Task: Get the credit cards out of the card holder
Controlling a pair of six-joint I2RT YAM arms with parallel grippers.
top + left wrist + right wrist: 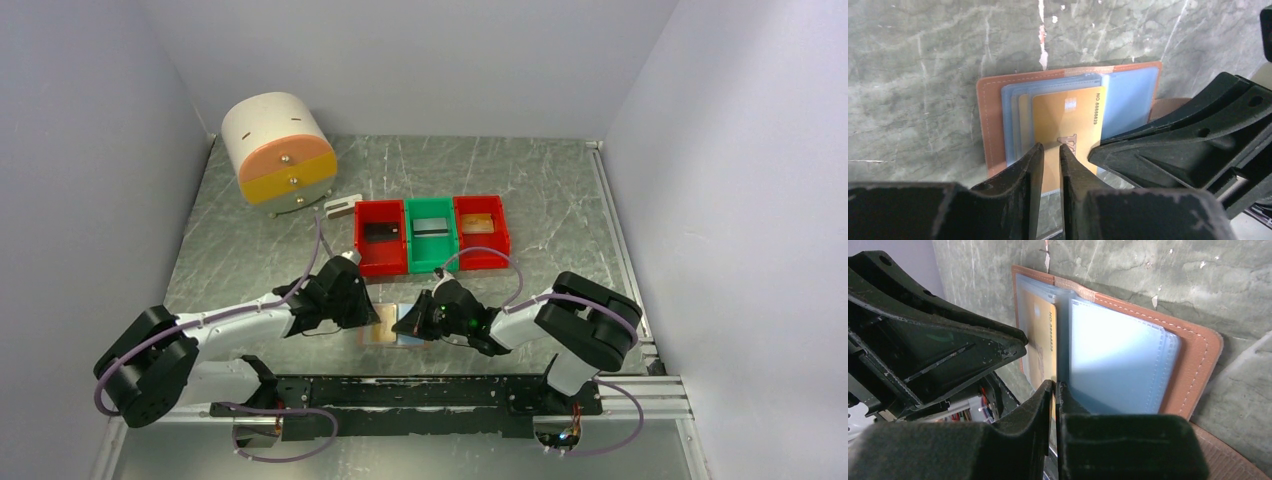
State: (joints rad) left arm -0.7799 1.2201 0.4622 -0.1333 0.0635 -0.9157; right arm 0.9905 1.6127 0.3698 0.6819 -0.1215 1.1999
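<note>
Card holder [383,336] is laid open on the table [250,250], between the two grippers. A yellow-orange card [1063,115] is seen partly out of a blue pocket [1128,100]. Left gripper [1051,147] is nearly closed, tips set down on that card; a real clamp can't be confirmed. Right gripper [1054,385] is closed, tips pinching the right edge of the card.

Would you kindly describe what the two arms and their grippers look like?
The left arm and right arm have bulky black joints joined by white links, with lilac cables looping alongside. The left gripper and right gripper have matte black, wedge-shaped fingers with scuffed edges.
</note>
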